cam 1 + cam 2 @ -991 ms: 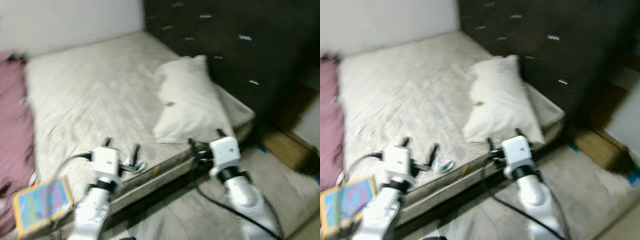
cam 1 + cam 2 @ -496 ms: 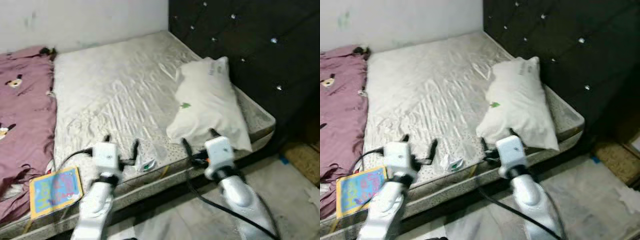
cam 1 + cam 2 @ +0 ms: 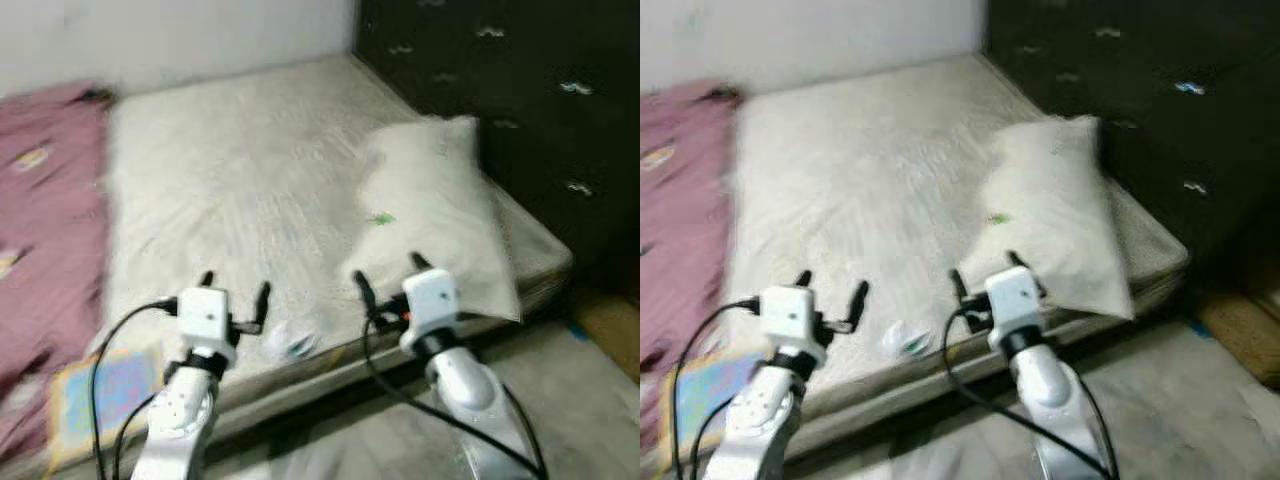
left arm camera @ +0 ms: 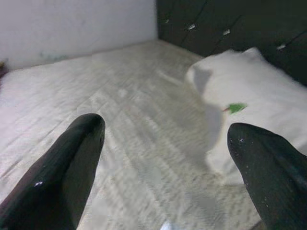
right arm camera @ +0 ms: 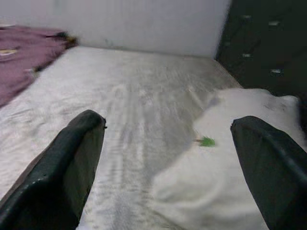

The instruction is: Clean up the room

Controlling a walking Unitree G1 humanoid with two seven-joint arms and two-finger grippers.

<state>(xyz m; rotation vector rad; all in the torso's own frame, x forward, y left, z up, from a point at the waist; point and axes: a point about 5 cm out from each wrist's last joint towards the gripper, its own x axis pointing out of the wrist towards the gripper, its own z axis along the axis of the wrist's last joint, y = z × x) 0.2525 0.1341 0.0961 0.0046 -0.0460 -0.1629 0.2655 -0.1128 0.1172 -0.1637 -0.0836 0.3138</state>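
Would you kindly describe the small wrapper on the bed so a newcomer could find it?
Start at the bare mattress and go to its near edge. The small wrapper lies there, just ahead of the left gripper; it is crumpled, with a green mark, far smaller than the pillow.

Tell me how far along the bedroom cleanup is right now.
Nothing looks tidied yet. Both tools are open and empty: the left tool and right tool hover over the mattress's near edge. Left to do: the small wrapper between them, the colourful book at the edge, the maroon blanket spread out rumpled, and the pillow lying askew.
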